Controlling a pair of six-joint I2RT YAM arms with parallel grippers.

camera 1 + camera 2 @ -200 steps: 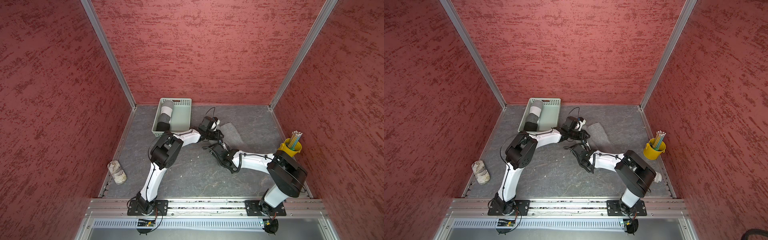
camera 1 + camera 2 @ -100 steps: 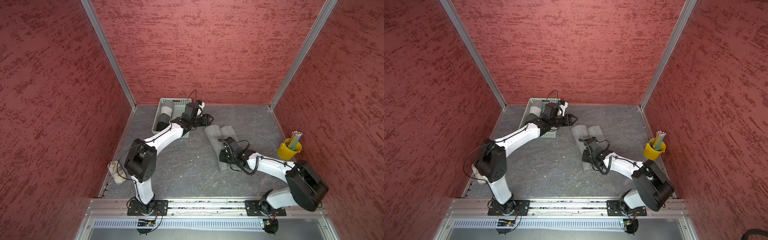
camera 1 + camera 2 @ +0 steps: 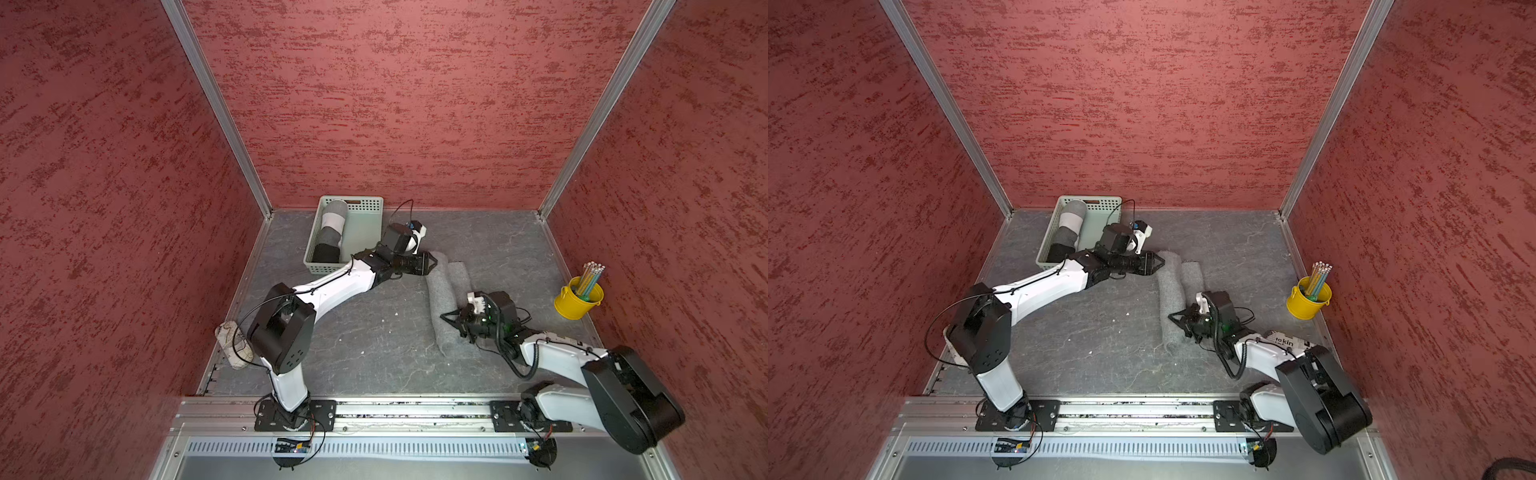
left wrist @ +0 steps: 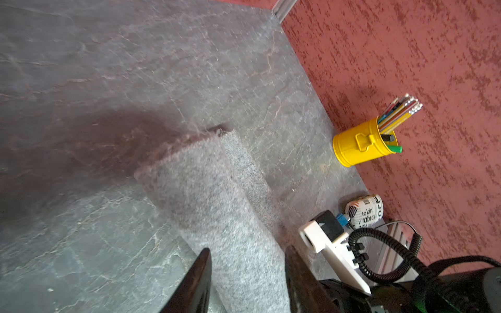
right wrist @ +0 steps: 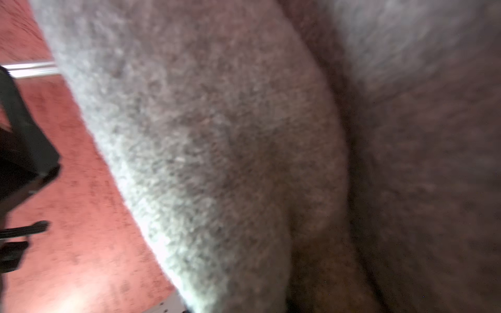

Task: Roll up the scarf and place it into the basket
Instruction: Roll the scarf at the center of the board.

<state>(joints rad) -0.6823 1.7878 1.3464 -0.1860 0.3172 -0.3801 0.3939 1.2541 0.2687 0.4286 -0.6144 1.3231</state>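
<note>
Fingers [image 4: 199, 281] of the left gripper [image 3: 432, 264]: spread, seen one on either side of the scarf [image 3: 442, 299] near its far end in the left wrist view. Whether they press the fabric or are clear of it, cannot tell.

Right gripper [image 3: 444, 316]: fingertips drawn together to a point in both top views and sunk into the side of the roll, towards its near end. They pinch the scarf, as far as I can see. The right wrist view is all grey wool, close and blurred, and the fingers are hidden there.

Scarf: grey, mostly rolled into a long tube. A flat strip lies along the side away from the left fingers. It lies on the table [image 3: 374, 332], outside the basket.

Basket [image 3: 365, 204]: pale green, just behind the left fingers, past the wrist, against the back wall. It holds a striped roll [image 3: 332, 228] in grey, white and black, along the side farthest from those fingers.

Yellow bucket [image 3: 575, 305] of pencils [image 3: 592, 274]: well to the right of the right fingers, by the side wall.

Printed bundle [image 4: 364, 210]: on the table beside the right arm. A pale bundle [image 3: 230, 345] lies far to the left of the left fingers, by the opposite wall.
</note>
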